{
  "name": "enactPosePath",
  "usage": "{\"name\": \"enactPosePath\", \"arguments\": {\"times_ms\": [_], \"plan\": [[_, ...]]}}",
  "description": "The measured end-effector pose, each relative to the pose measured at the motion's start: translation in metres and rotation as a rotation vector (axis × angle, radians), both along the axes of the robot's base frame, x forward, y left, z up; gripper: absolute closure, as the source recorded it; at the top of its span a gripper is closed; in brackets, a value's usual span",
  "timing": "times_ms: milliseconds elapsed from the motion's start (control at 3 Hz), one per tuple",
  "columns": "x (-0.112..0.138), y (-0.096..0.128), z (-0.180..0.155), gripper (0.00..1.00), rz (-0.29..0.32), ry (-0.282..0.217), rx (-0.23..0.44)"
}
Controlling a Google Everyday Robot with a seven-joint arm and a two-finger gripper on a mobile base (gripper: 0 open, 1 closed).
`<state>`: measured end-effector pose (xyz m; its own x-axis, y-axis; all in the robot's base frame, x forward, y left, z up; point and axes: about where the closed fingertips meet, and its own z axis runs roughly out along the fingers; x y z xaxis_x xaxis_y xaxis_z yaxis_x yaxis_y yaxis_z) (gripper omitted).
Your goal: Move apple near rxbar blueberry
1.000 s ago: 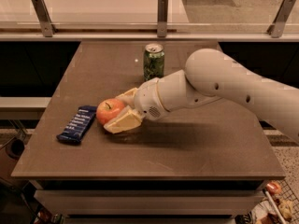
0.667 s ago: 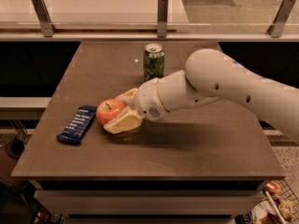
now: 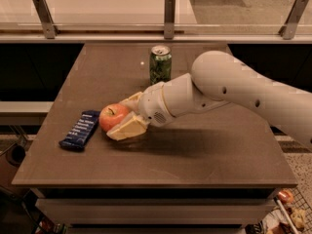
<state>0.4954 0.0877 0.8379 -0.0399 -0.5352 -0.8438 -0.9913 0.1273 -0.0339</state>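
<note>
"Three items on the counter point(image 3: 204, 155), confirm?" the first inspector asks.

"Confirmed," the second replies. "Item one: apple point(image 3: 112, 116), red-orange, stem up, on the left half of the brown top. Item two: rxbar blueberry point(image 3: 80, 129), dark blue wrapper, lying flat, long axis running from the rear toward the front-left corner. Item three: green soda can point(image 3: 160, 65), upright, top opened, toward the rear centre, well apart from the other two."

"Relation of apple to bar?"

"Apple sits just beside the bar's right edge. A narrow strip of counter shows between them; no contact."

"Pincer point(image 3: 120, 120)?"

"Low over the counter, at the end of the white arm point(image 3: 243, 87), which enters from the right. Its pale fingers point(image 3: 127, 128) are open loosely around the apple: one behind the fruit, one in front, both against its right side."

"Is the apple resting on the surface?"

"Its underside is at counter level; whether it bears weight there, I cannot tell."

"Background?"

"Metal rail posts point(image 3: 169, 16) along the counter's far edge."
</note>
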Motion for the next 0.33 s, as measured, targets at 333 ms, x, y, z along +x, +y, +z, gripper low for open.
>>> {"name": "enactPosePath", "arguments": {"times_ms": [333], "plan": [[-0.0009, 0.0013, 0.0003, 0.0, 0.003, -0.001, -0.001]]}}
